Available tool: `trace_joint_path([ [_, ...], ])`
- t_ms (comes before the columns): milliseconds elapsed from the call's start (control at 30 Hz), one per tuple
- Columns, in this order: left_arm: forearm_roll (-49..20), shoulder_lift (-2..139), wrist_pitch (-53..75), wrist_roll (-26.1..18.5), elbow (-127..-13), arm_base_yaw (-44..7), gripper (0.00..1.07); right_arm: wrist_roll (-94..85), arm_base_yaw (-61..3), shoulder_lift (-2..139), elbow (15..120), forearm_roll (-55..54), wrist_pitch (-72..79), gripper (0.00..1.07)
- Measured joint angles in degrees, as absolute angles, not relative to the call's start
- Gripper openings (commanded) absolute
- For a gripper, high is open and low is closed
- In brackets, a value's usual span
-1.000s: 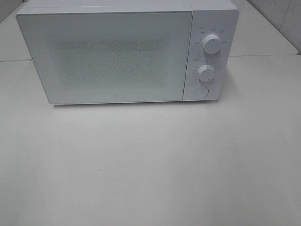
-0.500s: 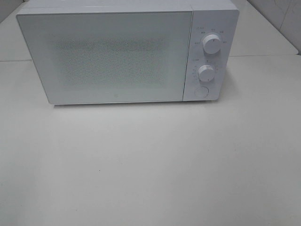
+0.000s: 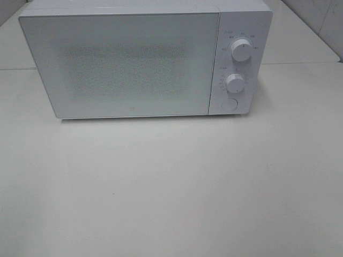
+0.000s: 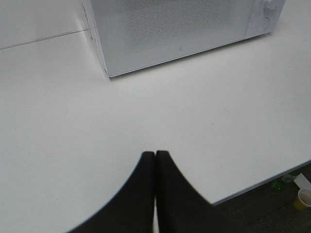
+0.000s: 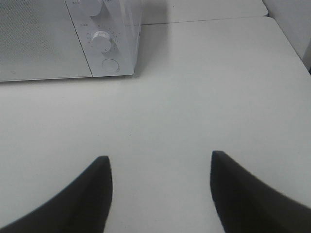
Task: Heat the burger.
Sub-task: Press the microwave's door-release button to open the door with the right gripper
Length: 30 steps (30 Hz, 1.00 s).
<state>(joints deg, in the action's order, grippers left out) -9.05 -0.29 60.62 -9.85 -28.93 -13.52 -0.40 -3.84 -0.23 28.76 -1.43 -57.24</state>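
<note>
Ok so, there's a white microwave sitting at the back of a pale bench, with its door shut flush. The door panel is frosted with a speckled patch in the middle, and I can't make out anything behind it. The control strip is to the right of the door. It has 2 round dials stacked one above the other, the top dial and the lower dial, with a round button just under them.

As for the burger, it doesn't show in any of the 3 views, so I can't tell where it is.

The left hand has its 2 dark fingers pressed together tip to tip with nothing between them. It's over the bench near the front edge, well apart from the microwave, and it faces the door end of the box.

The right hand is the opposite. Its fingers are spread wide apart and gripping nothing, with just bare bench showing in the gap. It faces the control end of the microwave, with the lower dial and the button ahead of it, but it's well short of them.

The left wrist view also catches a small paper cup down on the dark floor, past the edge of the bench.
</note>
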Motion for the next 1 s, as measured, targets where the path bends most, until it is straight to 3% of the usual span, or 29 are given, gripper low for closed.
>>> trace_joint_path([
  [800, -9.4, -0.3, 60.6, -9.9, -28.9, -13.5, 0.00, -0.4, -3.8, -0.2, 28.9, -1.4, -57.1, 0.57],
  [1000, -9.4, -0.3, 60.6, -9.9, -28.9, -13.5, 0.00, -0.4, -3.8, 6.0, 29.5, -1.4, -49.6, 0.57],
])
